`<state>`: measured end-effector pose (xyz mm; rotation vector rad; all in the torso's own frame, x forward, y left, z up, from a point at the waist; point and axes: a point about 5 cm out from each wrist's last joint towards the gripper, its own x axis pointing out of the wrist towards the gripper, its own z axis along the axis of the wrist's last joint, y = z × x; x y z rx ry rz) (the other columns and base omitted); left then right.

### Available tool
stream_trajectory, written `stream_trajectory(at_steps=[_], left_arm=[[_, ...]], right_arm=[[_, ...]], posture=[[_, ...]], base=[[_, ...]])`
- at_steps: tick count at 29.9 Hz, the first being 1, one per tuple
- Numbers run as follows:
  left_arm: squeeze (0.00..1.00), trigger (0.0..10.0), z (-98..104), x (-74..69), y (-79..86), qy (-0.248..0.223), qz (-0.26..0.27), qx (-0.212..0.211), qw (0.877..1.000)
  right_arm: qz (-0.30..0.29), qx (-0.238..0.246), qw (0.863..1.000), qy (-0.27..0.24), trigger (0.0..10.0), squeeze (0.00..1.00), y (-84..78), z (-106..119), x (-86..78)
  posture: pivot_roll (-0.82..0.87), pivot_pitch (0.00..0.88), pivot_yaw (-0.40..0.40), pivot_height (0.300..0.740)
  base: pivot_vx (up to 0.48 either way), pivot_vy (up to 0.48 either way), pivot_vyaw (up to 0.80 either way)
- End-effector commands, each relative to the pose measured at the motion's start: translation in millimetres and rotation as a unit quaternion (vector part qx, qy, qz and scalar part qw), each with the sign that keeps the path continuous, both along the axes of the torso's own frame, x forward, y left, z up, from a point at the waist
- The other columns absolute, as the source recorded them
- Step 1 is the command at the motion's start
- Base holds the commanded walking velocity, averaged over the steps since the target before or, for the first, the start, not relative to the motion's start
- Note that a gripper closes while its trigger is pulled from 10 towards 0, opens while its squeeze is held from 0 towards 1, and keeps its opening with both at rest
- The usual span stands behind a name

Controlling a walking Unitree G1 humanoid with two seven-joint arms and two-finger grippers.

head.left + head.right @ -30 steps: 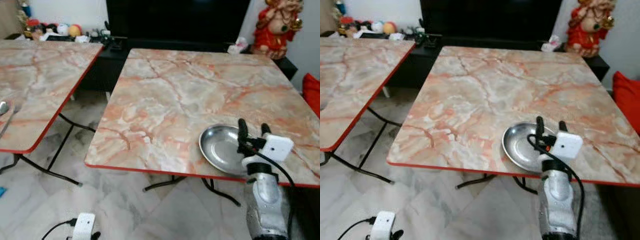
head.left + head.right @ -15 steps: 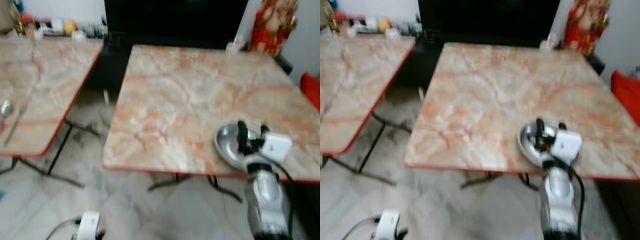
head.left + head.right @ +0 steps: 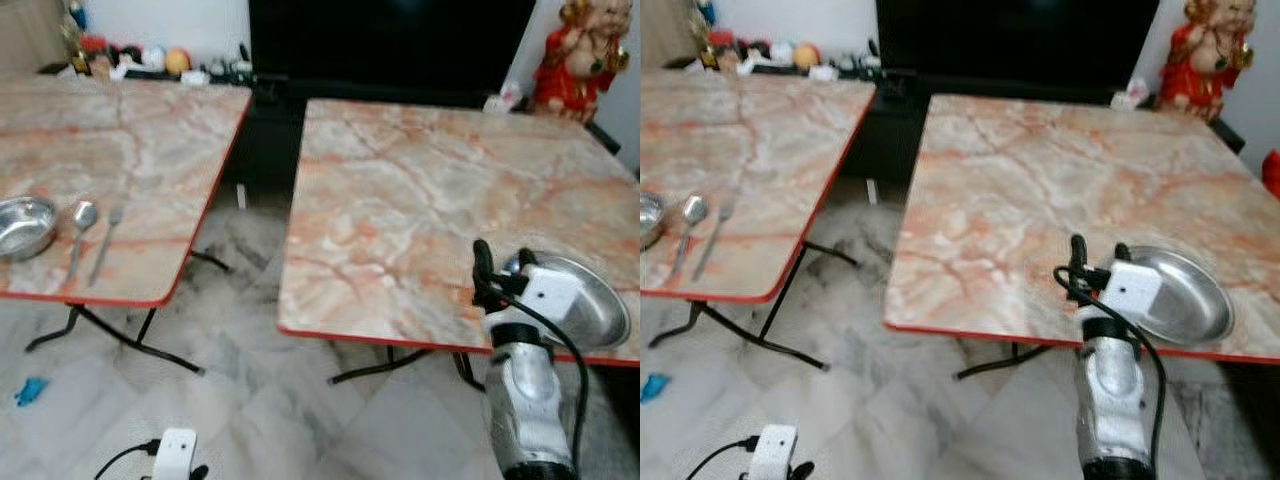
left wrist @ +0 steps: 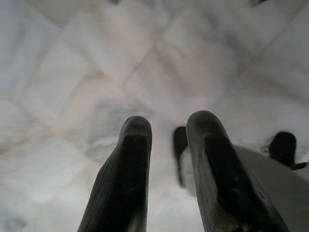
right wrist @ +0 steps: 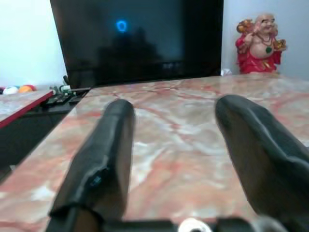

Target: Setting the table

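At the far left of the left eye view we see a small steel bowl (image 3: pixel 24 226) near the front edge of the left desk (image 3: pixel 130 150). Just beside it, to the right, lie a spoon (image 3: pixel 80 228) and then a fork (image 3: pixel 105 240), side by side and apart from each other. We judge that these three things wait there to be carried over, because they are grouped together like a supply and not like a place for one person.

At the bottom left of the same view our left gripper (image 4: pixel 166 145) hangs low over the marble floor (image 3: pixel 250 400). In the left wrist view its fingers (image 4: pixel 130 164) stand a little apart with nothing between them, so this arm is idle.

Between the two desks there is an open gap of floor.

On the right side, the right desk (image 3: pixel 400 200) carries a steel plate (image 3: pixel 590 300), which lies flat near the front right edge. We think it is put close to the edge so that a seated person can reach it. Our right gripper (image 3: pixel 497 268) is raised at the left rim of the plate. Its fingers (image 5: pixel 104 154) are spread wide and hold nothing, so the plate lies released on the desk. In our judgement the cutlery and the bowl are the next things to bring.
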<state>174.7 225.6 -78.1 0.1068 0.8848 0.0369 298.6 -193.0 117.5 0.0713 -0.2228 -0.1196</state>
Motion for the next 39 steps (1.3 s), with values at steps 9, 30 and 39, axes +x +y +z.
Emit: stream_trajectory(at_steps=[9, 30, 39], left_arm=[[0.00, 10.0, -3.6, -3.2, -8.3, 0.009, -0.001, -0.011, 1.000], [0.00, 10.0, -3.0, -3.0, -6.0, 0.008, -0.003, -0.008, 1.000], [0.00, 10.0, -2.9, -2.4, -7.3, 0.007, -0.001, -0.010, 1.000]], right_arm=[[-0.011, -0.004, 1.000, 0.000, 10.0, 0.00, -9.2, 0.7, -1.0], [-0.009, -0.003, 1.000, 0.003, 10.0, 0.00, -7.4, -1.0, -2.0], [-0.006, -0.002, 1.000, 0.005, 10.0, 0.00, -5.2, -1.4, -0.7]], posture=[[0.08, 0.000, -0.053, 0.740], [0.08, 0.000, -0.045, 0.740], [0.09, 0.000, -0.051, 0.740]], base=[[0.000, 0.342, 0.00], [0.000, 0.358, 0.00], [0.000, 0.358, 0.00]])
